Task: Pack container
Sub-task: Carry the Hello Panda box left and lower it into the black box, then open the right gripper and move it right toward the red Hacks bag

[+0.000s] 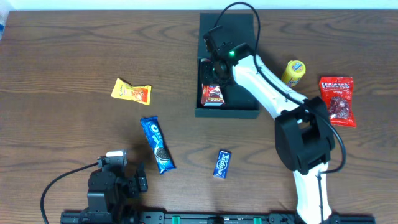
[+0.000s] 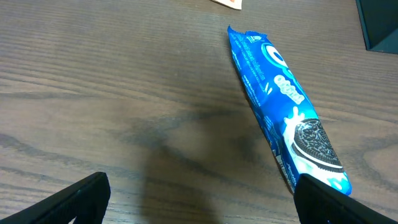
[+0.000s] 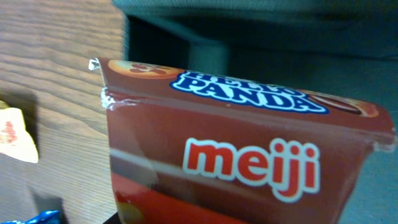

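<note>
red meiji snack packet (image 3: 249, 162) inside dark teal square container (image 1: 230, 112) — right fingers (image 1: 216, 65) down around it, grip unreadable; left fingers (image 2: 81, 196) spread, well apart.

Dark container (image 1: 227, 113) on the surface (image 1: 74, 56), red box (image 1: 213, 94) inside, right gripper (image 1: 217, 67) around it, perhaps touching, Oreo pack (image 1: 157, 144) well apart.

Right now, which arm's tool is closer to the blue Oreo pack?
Left. The left tool sits close beside the Oreo pack; the right tool is far off, over the container.
</note>
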### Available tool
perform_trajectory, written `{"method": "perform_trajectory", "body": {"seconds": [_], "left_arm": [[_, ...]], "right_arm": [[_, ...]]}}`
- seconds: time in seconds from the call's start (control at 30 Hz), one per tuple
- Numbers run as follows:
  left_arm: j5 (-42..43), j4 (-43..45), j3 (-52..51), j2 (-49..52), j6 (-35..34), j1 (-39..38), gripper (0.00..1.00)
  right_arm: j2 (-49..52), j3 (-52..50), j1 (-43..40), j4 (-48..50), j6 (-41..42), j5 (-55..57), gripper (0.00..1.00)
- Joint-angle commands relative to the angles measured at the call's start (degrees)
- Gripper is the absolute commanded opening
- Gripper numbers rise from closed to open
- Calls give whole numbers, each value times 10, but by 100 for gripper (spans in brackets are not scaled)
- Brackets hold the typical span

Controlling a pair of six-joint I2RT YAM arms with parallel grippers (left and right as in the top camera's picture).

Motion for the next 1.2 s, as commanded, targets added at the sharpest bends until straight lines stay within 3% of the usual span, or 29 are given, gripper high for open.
{"method": "perform_trajectory", "body": {"seconds": [0.0,0.37,0.5,0.73,0.83,0.97,1.17], "left_arm": [[4,-8,-24,-6,8,2,95],[4,-8,-24,-6,8,2,95],[4,-8,-24,-6,8,2,95],[4,-8,-24,-6,8,2,95],[4,-8,-24,-6,8,2,95],[4,-8,-24,-6,8,2,95],[4,-8,-24,-6,8,2,95]], "right_arm": [[11,14,9,0,6,6,30],[27,14,10,1,6,6,32],[27,14,10,1,6,6,49],[27,14,10,-1,6,6,52],[27,14,10,-1,6,6,65],[16,14,10,-7,-20,6,97],[-32,14,7,-28,-40,6,99]]}}
